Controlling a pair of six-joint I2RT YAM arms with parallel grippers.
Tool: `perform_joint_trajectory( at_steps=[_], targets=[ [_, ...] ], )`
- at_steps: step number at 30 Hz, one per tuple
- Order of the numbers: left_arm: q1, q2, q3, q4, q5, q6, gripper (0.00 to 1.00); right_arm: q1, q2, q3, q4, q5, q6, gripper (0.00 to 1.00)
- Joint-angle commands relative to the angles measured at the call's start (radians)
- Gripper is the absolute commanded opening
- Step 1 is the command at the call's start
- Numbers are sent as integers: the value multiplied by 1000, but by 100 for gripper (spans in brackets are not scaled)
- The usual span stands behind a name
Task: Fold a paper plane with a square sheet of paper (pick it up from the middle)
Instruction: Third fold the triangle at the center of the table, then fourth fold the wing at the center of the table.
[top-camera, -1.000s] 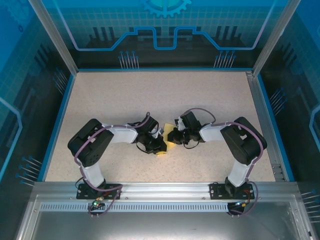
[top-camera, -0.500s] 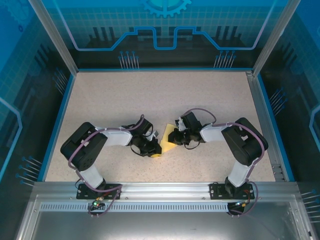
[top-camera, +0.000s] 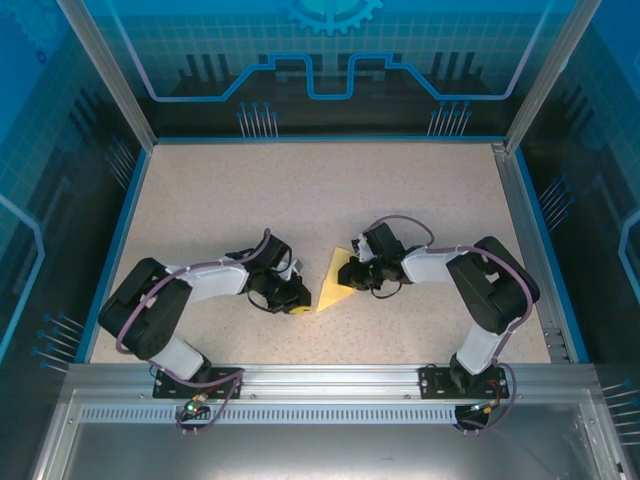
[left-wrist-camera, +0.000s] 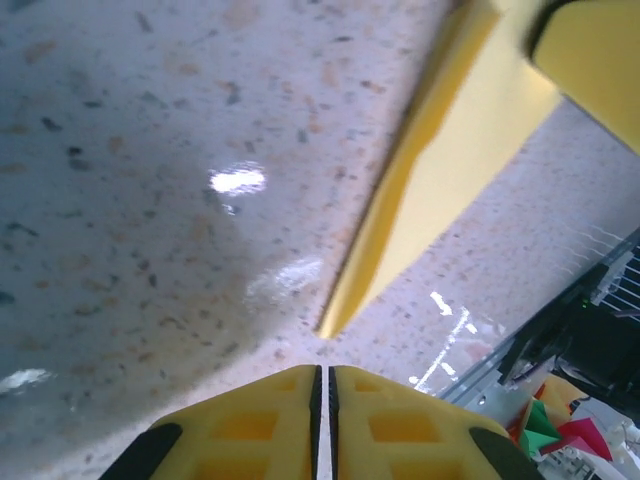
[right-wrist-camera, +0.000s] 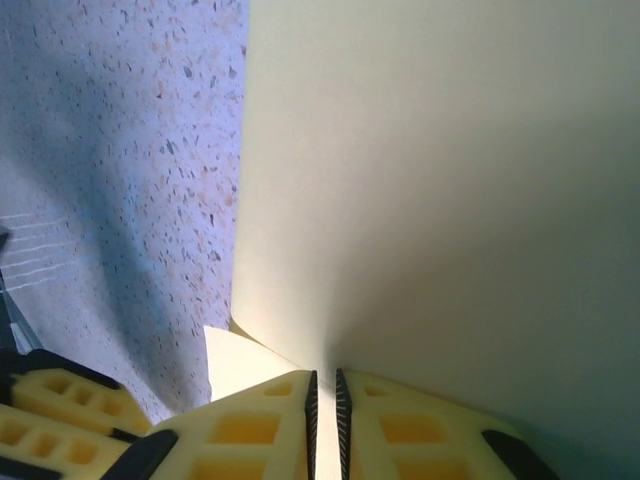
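Note:
The pale-yellow sheet of paper (top-camera: 331, 280) lies folded into a pointed wedge on the speckled table, its tip toward the near edge. My right gripper (top-camera: 349, 275) sits at the sheet's right edge. In the right wrist view its jaws (right-wrist-camera: 323, 372) stand almost together, with the paper (right-wrist-camera: 440, 170) running between them and a folded flap (right-wrist-camera: 240, 362) just left of them. My left gripper (top-camera: 298, 303) is down by the table just left of the tip. In the left wrist view its jaws (left-wrist-camera: 322, 368) are shut with nothing in them, and the paper (left-wrist-camera: 440, 180) lies ahead, apart from them.
The speckled table (top-camera: 300, 190) stretches bare toward the back. A blue rail (top-camera: 112, 250) bounds it on the left and a metal rail (top-camera: 530, 250) on the right. A metal frame (top-camera: 330, 375) with both arm bases runs along the near edge.
My left arm has drawn back to the left, away from the paper, so more of the folded sheet shows. The right gripper has stayed at the sheet's right edge.

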Motion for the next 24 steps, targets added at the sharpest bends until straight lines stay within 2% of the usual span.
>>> perform_joint_trajectory(
  at_steps=[1,6,12,15,17,24],
  targets=[
    [7,-43,64,-55,-14,38,16,-10,-77,46,-110,21,-41,19],
    [3,-1,173,-76,-13,76,21,-39,-187,51,-250,132,-49,26],
    [-10,113,307,-110,-23,131,22,-83,-280,-64,-212,129,8,37],
    [-28,179,364,-141,-28,156,20,-81,-274,-83,-182,94,15,39],
    [-38,210,386,-165,-51,167,20,-78,-269,-94,-172,94,23,43],
    [-40,252,390,-172,-88,171,17,-69,-204,-90,-118,50,33,50]
  ],
)
